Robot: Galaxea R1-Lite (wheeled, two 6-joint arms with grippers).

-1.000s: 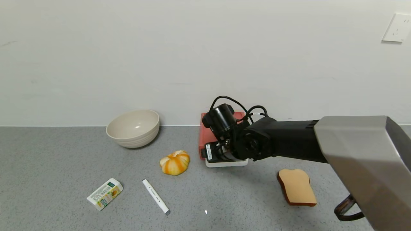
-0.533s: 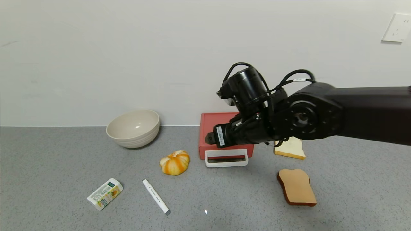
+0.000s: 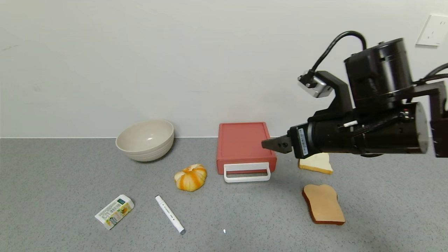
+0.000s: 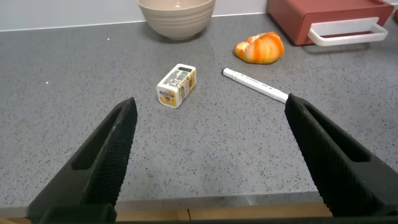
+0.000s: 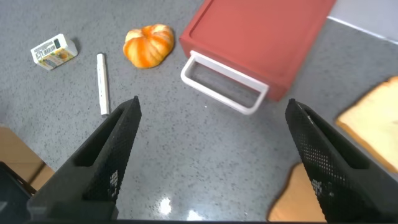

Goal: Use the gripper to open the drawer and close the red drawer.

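The salmon-red drawer (image 3: 243,141) stands at the back of the table by the wall, its tray pushed in and its white loop handle (image 3: 247,172) facing the front. My right gripper (image 3: 273,144) hangs in the air to the right of the drawer, above the table, touching nothing. In the right wrist view the gripper (image 5: 212,106) has its jaws wide open and empty, with the drawer (image 5: 261,37) and its handle (image 5: 224,93) below it. My left gripper (image 4: 210,102) is open and empty, parked well above the table's front edge.
A beige bowl (image 3: 145,139) stands left of the drawer. A toy pumpkin (image 3: 190,177), a white marker (image 3: 169,214) and a small carton (image 3: 114,211) lie at front left. Two bread slices (image 3: 323,203) (image 3: 316,162) lie right of the drawer.
My right gripper has lifted off the drawer's handle and drawn back up and to the right. The drawer and the other things have stayed put.
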